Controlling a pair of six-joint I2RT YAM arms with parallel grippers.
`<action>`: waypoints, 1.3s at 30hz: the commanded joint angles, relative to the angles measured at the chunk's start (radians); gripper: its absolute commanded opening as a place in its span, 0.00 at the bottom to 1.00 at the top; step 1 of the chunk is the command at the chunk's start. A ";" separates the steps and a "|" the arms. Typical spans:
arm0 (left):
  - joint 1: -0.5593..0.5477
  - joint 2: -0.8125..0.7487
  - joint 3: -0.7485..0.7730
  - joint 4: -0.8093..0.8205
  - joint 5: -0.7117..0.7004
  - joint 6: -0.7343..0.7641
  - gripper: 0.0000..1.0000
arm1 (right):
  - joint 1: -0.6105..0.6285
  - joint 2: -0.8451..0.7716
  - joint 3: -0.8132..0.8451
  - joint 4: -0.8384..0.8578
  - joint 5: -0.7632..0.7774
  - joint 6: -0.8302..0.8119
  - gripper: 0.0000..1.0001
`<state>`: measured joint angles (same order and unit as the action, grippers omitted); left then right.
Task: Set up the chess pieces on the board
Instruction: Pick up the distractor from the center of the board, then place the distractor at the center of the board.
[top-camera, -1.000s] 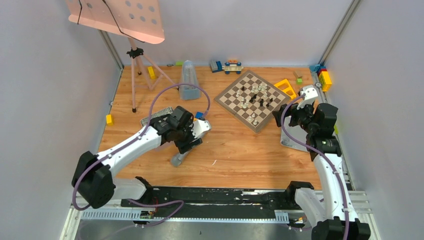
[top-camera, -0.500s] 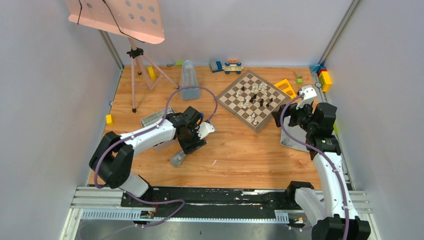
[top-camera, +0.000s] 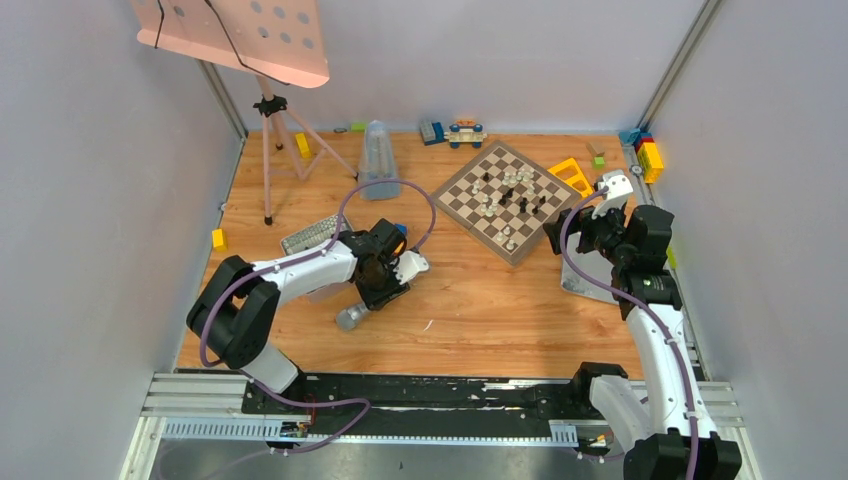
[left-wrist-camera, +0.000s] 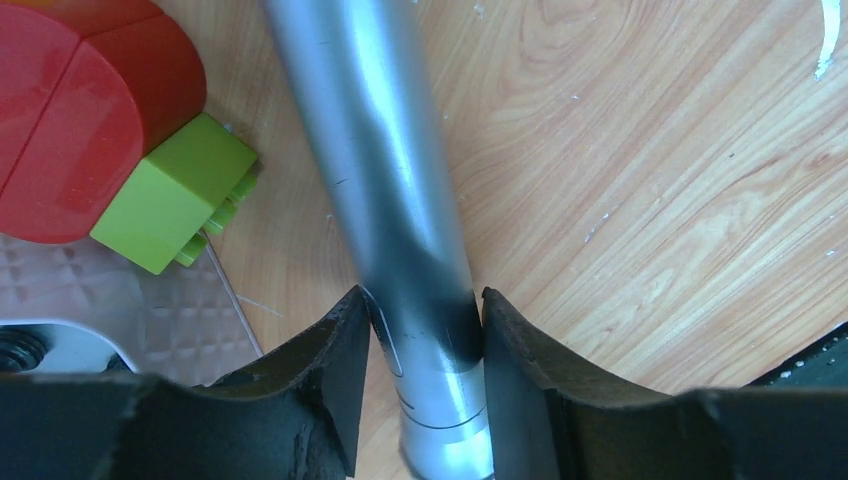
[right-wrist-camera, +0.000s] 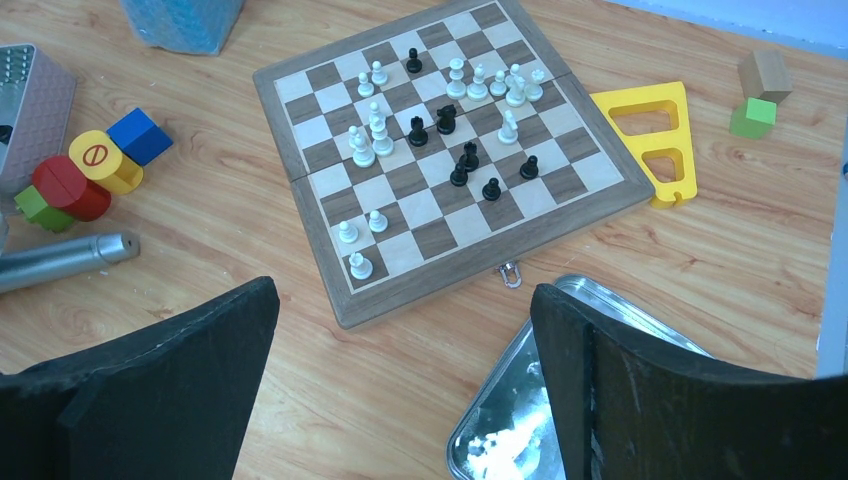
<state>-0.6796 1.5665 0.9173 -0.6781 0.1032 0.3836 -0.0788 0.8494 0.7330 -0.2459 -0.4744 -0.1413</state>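
From above, the left hand (top-camera: 375, 298) is low on the table (top-camera: 480, 310); the board (top-camera: 458, 203) lies well to its right, just left of the right hand (top-camera: 556, 232). Left wrist: 2 fingers (left-wrist-camera: 335, 360) clamp a metal tube (left-wrist-camera: 380, 150). Right wrist: fingers (right-wrist-camera: 160, 360) wide apart, board and pieces (right-wrist-camera: 445, 120) ahead.

Chess pieces (right-wrist-camera: 418, 131) stand scattered across the checkered wooden board (right-wrist-camera: 437, 238).
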 joint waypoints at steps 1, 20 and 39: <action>-0.006 0.013 -0.030 0.000 -0.004 0.014 0.43 | 0.007 -0.010 -0.009 0.004 -0.018 -0.017 1.00; 0.536 -0.584 0.195 -0.389 -0.017 0.125 0.18 | 0.017 -0.003 0.000 -0.007 -0.031 -0.018 1.00; 1.150 -0.238 -0.003 -0.046 0.032 0.225 0.19 | 0.047 -0.004 0.003 -0.023 -0.050 -0.021 1.00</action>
<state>0.4637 1.2945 0.9215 -0.8646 0.1204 0.6022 -0.0380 0.8494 0.7326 -0.2806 -0.5018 -0.1516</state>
